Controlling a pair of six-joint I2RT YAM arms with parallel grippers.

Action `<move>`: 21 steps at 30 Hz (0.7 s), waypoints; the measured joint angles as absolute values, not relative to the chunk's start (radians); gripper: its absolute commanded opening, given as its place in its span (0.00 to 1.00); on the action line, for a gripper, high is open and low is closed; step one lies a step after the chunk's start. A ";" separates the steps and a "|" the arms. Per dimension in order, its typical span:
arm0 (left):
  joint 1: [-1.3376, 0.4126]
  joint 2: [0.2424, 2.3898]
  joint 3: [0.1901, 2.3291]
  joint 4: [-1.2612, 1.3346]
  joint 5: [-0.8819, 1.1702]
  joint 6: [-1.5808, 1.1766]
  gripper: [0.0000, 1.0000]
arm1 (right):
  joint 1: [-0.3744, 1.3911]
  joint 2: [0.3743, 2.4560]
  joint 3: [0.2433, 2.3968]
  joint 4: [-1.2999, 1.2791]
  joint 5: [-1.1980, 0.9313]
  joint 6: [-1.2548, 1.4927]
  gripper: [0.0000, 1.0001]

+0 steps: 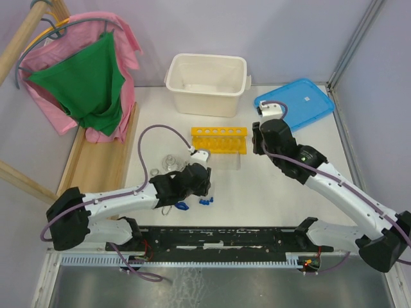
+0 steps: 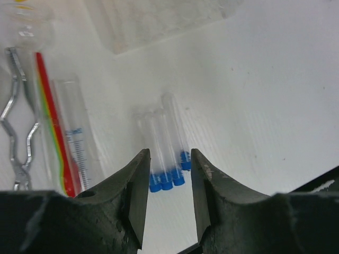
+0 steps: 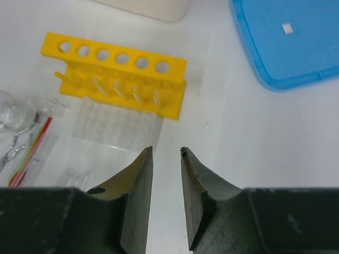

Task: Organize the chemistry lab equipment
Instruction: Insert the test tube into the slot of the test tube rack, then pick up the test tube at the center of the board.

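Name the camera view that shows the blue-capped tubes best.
Left wrist: the blue-capped tubes lie side by side on the table, close and sharp, caps just ahead of the open left gripper. Top external shows only their tiny blue caps beside that arm. Right wrist does not clearly show them.

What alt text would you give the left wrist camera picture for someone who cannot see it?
The left gripper, jaws apart, hangs over a cluster of clear blue-capped tubes lying on the white table. Left of them lie a red rod and metal tongs.
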State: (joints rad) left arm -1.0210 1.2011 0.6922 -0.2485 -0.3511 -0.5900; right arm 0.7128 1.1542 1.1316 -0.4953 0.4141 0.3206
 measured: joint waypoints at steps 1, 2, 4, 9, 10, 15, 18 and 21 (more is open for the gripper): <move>-1.048 1.225 0.703 -0.248 -0.358 -0.595 0.43 | 0.713 1.131 1.104 -0.514 0.426 0.334 0.36; -1.075 1.251 0.716 -0.247 -0.363 -0.601 0.43 | 0.712 1.107 1.072 -0.533 0.434 0.348 0.36; -1.132 1.315 0.748 -0.246 -0.372 -0.616 0.41 | 0.712 1.067 1.009 -0.568 0.447 0.375 0.36; -1.192 1.454 0.797 -0.245 -0.395 -0.657 0.40 | 0.712 1.015 0.918 -0.619 0.450 0.423 0.36; -1.193 1.470 0.797 -0.250 -0.403 -0.665 0.40 | 0.712 1.008 0.910 -0.623 0.450 0.428 0.36; -1.192 1.486 0.812 -0.300 -0.453 -0.686 0.40 | 0.712 0.968 0.881 -0.626 0.451 0.442 0.36; -1.192 1.513 0.840 -0.311 -0.470 -0.691 0.39 | 0.712 0.956 0.871 -0.627 0.451 0.445 0.36; -1.193 1.540 0.845 -0.313 -0.469 -0.697 0.39 | 0.712 0.956 0.867 -0.626 0.450 0.445 0.36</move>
